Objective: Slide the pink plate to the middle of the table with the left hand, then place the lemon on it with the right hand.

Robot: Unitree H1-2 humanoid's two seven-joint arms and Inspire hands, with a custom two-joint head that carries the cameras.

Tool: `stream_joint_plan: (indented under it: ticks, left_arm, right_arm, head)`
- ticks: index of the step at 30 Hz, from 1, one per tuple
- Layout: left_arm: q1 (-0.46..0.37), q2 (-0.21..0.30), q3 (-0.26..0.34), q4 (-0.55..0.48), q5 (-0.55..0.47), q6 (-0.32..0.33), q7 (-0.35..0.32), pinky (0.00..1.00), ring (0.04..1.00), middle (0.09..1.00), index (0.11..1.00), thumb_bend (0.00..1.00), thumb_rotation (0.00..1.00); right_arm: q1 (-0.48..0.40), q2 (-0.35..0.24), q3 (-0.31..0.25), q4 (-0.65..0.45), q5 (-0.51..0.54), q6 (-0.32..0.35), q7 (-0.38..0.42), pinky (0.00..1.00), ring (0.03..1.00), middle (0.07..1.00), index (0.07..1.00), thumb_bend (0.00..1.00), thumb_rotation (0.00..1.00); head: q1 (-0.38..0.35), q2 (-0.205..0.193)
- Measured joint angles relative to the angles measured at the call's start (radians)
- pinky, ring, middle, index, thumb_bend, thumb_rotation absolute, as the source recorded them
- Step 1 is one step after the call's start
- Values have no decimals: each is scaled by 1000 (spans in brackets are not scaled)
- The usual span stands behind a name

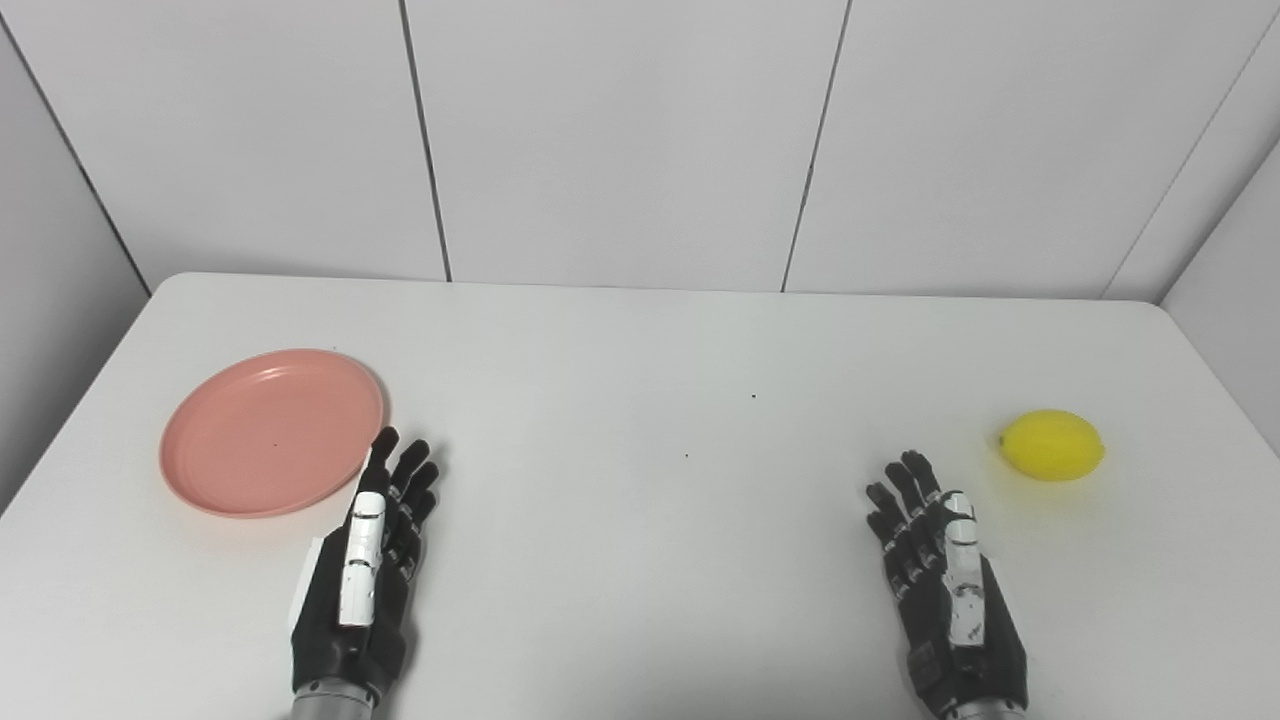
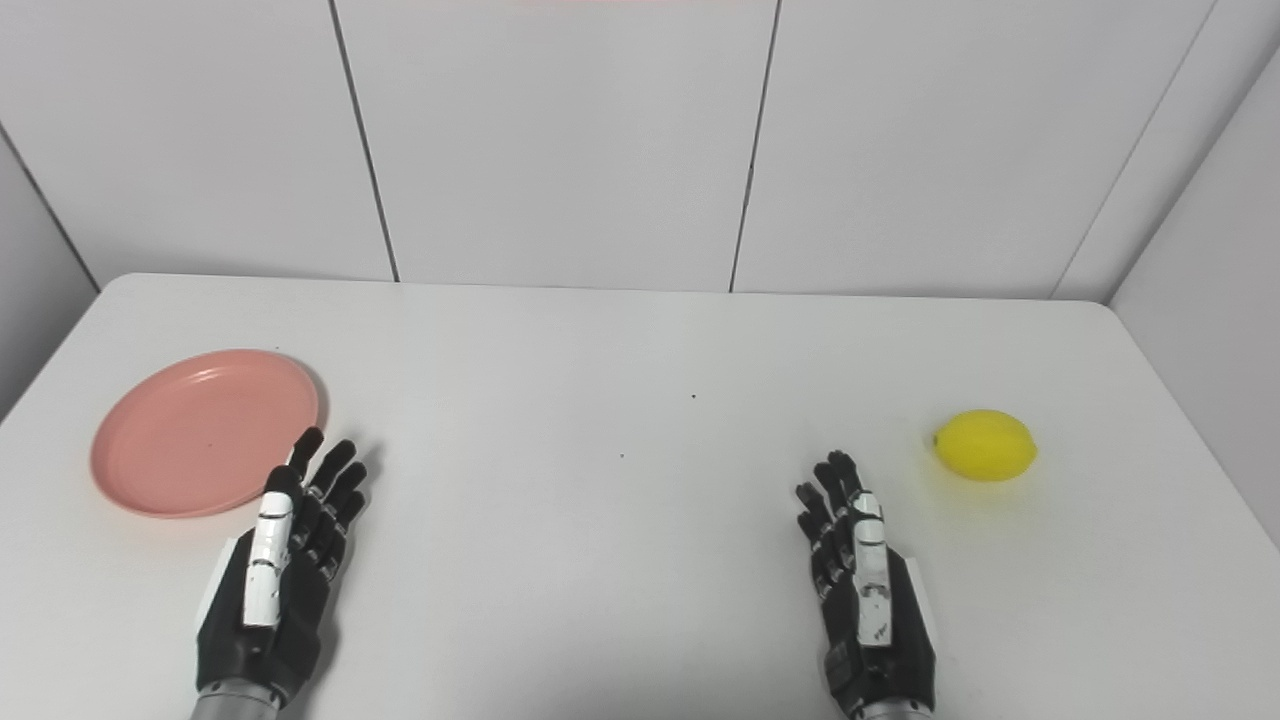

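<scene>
Both hands lie flat, fingers spread, holding nothing. Left eye view: left hand (image 1: 365, 575) just beside the pink plate (image 1: 272, 432), up-left of its fingertips. Right eye view: lemon (image 2: 985, 445) up-right of the right hand (image 2: 868, 590). Sliding hasn't begun; the left hand must first reach the plate's rim.

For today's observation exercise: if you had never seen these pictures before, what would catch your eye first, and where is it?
The pink plate stands out on the white table, at its left side, and the bright yellow lemon at its right. Near the front edge, the black left hand lies open just beside the plate, and the right hand lies open short of the lemon.
</scene>
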Motion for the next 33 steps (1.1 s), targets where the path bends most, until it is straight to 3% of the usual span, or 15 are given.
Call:
stream_joint_plan:
  ticks: [24, 28, 33]
  left_arm:
    - [0, 0, -2, -1, 0, 8, 1, 1000, 955, 945, 973, 526, 883]
    - [0, -1, -8, 0, 1, 8, 1, 1000, 956, 946, 978, 508, 893]
    - [-1, -5, -22, 17, 18, 6, 4, 1000, 944, 936, 973, 513, 880]
  right_arm:
    - [-6, -12, 9, 7, -20, -1, 12, 1000, 952, 969, 953, 756, 929]
    - [-7, -14, 8, 11, -20, -1, 15, 1000, 958, 974, 959, 752, 947]
    - [-13, -36, -1, 30, -2, -22, 46, 1000, 965, 982, 969, 733, 949]
  head:
    - [3, 0]
    - [32, -14]
    - [118, -50]
